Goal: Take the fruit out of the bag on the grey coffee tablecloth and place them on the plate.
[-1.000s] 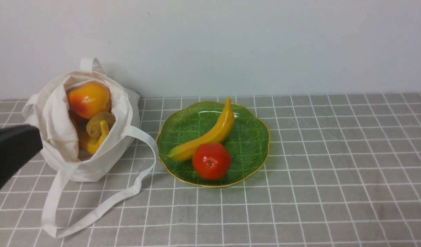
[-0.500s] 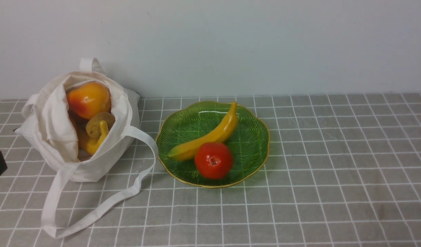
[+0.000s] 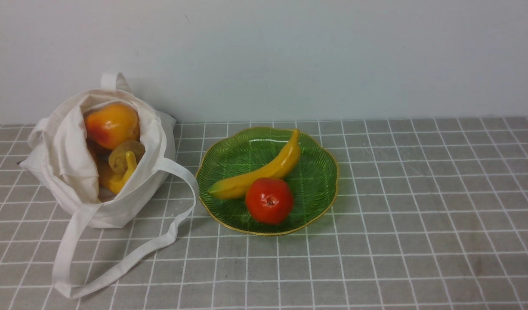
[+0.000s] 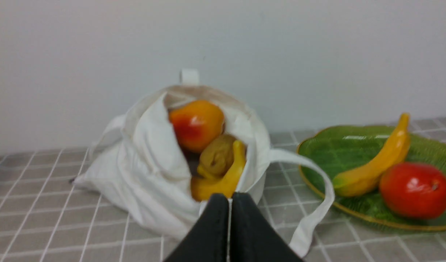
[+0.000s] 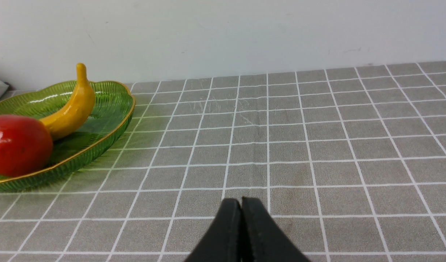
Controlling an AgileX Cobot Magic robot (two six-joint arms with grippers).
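The off-white cloth bag (image 3: 66,172) lies open at the left on the grey grid tablecloth (image 3: 397,193). Inside it are an orange-yellow pear (image 3: 111,125), a brownish kiwi (image 3: 125,154) and a yellow banana (image 3: 122,174). The green plate (image 3: 315,181) in the middle holds a banana (image 3: 264,172) and a round red fruit (image 3: 270,200). My left gripper (image 4: 230,198) is shut and empty, well above the table and short of the bag (image 4: 150,171), out of the front view. My right gripper (image 5: 241,202) is shut and empty over bare cloth, right of the plate (image 5: 110,109).
One long bag strap (image 3: 130,258) loops over the cloth toward the front, close to the plate's left rim. A pale wall (image 3: 289,56) stands right behind the bag and the plate.
My left arm has pulled back out of the front view at the left edge. The banana and the red fruit on the plate have shifted slightly to the right.
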